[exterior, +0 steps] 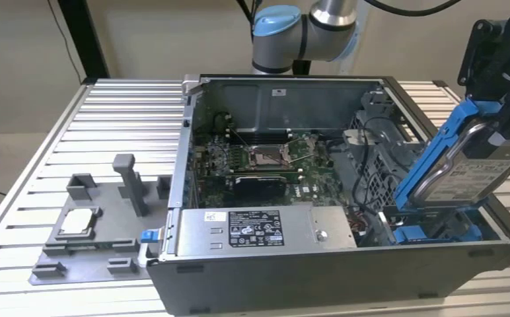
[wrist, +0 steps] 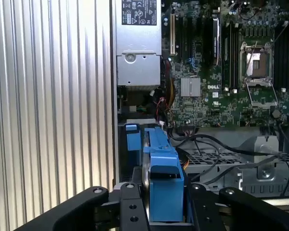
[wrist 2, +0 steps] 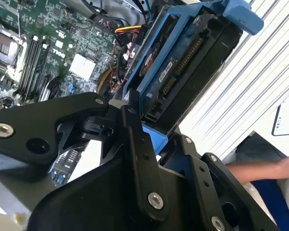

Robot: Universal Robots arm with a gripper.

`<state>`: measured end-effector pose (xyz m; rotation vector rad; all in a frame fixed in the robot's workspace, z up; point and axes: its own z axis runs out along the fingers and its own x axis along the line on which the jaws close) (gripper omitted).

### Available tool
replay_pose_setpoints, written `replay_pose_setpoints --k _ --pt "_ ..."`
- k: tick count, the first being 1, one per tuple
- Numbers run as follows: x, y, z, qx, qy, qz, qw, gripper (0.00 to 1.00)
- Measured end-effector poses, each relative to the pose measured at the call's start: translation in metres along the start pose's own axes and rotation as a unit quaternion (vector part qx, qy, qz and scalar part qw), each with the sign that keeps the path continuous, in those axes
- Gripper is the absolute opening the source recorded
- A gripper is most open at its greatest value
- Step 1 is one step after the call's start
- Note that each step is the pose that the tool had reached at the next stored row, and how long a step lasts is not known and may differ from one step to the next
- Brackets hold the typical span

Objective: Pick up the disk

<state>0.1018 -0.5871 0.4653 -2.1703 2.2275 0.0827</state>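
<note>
The disk (exterior: 460, 177), a silver drive with a white label in a blue carrier frame, hangs tilted on edge above the drive bay at the exterior view's right end of the open computer case (exterior: 326, 277). My gripper (exterior: 495, 129) is shut on its upper end. In the second wrist view the disk (wrist 2: 180, 65) reaches away from my gripper (wrist 2: 151, 139), its connector edge showing. In the first wrist view the blue carrier (wrist: 163, 178) sits clamped between the black fingers (wrist: 130, 209) of my gripper (wrist: 164, 211).
Inside the case lie a motherboard (exterior: 264, 158), a grey power-supply box (exterior: 264, 228) and a blue drive bay (exterior: 436, 232). A grey fixture (exterior: 88, 228) holding a small silver chip stands on the slatted table (exterior: 114, 119). A person's arm (wrist 2: 260, 168) shows beside the table.
</note>
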Motion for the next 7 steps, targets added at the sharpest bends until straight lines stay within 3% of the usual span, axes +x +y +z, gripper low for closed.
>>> replay_pose_setpoints --k 7 --pt "-0.0006 0.0 0.0 0.0 0.0001 0.0 1.0 0.0"
